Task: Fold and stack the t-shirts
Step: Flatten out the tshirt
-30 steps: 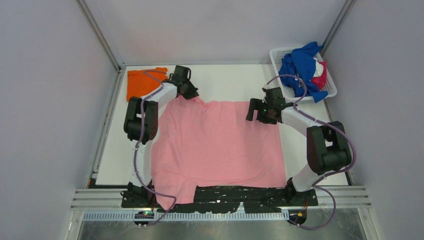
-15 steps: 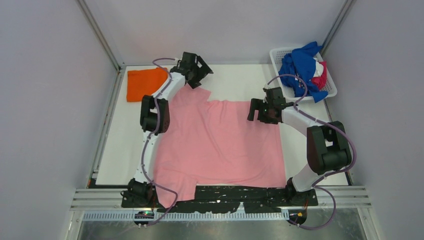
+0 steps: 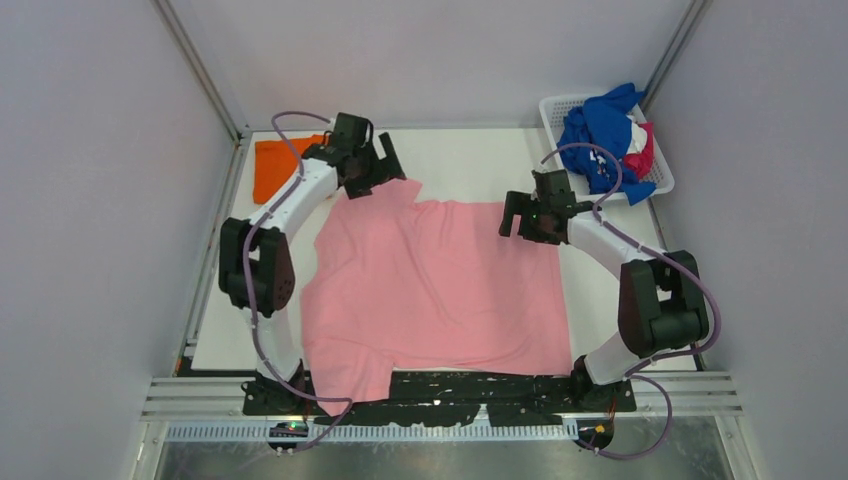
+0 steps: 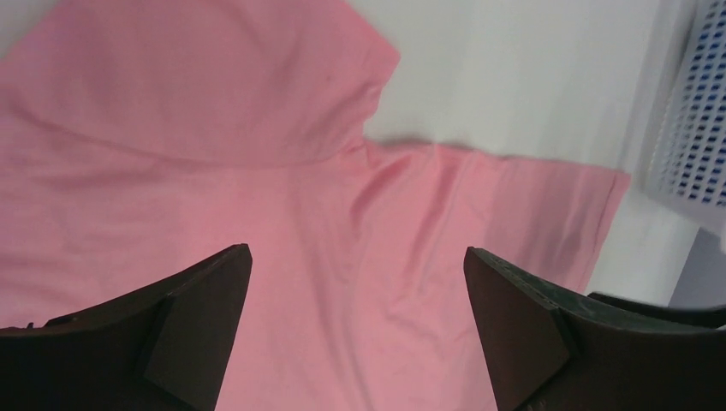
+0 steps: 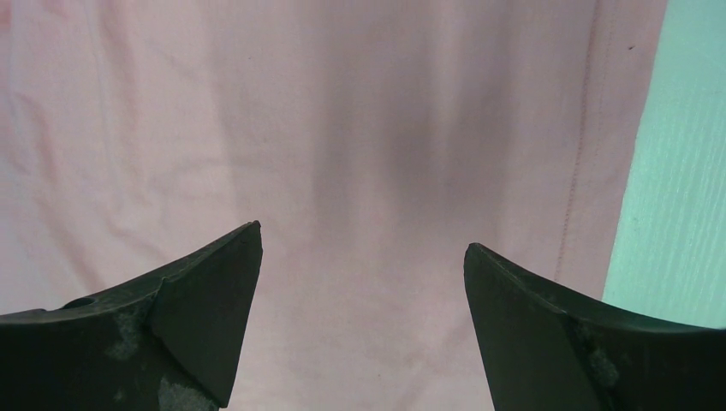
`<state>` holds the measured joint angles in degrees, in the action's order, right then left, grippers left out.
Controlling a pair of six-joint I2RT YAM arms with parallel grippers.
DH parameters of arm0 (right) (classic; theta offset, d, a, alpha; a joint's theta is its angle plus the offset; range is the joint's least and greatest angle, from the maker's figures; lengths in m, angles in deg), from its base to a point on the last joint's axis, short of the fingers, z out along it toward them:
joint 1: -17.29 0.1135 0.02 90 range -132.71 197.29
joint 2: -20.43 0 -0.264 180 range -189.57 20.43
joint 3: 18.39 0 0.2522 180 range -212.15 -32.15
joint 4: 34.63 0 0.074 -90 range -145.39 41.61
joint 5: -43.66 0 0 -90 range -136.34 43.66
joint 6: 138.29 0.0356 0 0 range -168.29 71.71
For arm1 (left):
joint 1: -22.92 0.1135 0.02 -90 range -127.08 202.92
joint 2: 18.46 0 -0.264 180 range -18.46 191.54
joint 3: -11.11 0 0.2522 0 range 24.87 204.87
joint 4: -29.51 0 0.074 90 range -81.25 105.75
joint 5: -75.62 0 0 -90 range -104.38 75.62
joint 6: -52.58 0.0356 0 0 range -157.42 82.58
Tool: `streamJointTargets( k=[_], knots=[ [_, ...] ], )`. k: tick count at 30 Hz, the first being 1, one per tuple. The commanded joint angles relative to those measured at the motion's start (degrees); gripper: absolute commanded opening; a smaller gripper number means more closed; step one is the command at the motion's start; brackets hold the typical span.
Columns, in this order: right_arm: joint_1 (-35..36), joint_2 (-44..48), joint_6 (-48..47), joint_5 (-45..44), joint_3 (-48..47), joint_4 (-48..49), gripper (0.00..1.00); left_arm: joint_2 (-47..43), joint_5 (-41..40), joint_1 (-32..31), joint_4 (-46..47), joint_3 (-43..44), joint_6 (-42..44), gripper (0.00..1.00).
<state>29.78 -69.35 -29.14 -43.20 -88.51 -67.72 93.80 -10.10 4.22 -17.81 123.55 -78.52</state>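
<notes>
A light pink t-shirt (image 3: 440, 290) lies spread flat across the middle of the table. Its sleeve (image 3: 385, 195) sticks out at the far left. My left gripper (image 3: 383, 172) hovers open just over that sleeve. In the left wrist view the left gripper (image 4: 356, 250) has only pink cloth (image 4: 257, 171) below it and nothing between the fingers. My right gripper (image 3: 512, 215) hangs open over the shirt's far right corner. The right wrist view shows the right gripper (image 5: 363, 235) above the hem (image 5: 582, 154). A folded orange t-shirt (image 3: 272, 170) lies at the far left.
A white slatted basket (image 3: 655, 187) stands at the far right corner, holding blue (image 3: 598, 130), magenta (image 3: 642, 157) and white (image 3: 635, 130) tees in a heap. Its wall (image 4: 698, 111) shows in the left wrist view. Bare table (image 3: 460, 160) lies beyond the shirt. Frame posts flank the table.
My left gripper has opened and let go of the pink sleeve, lifted, then swung back over it. The sleeve now lies spread out. The right arm has barely shifted.
</notes>
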Motion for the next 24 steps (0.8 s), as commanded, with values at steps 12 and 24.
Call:
streamJointTargets(
  k=[12, 24],
  knots=[
    [-0.3, -4.1, 3.1, 0.9, -0.8, -2.4, 0.95, -4.6, 1.4, 1.0, -1.4, -19.9, 3.1, 1.0],
    [-1.0, -13.6, 5.2, -1.5, -8.2, -3.4, 0.95, 10.1, 3.4, 4.4, -8.8, -4.2, -1.5, 1.0]
  ],
)
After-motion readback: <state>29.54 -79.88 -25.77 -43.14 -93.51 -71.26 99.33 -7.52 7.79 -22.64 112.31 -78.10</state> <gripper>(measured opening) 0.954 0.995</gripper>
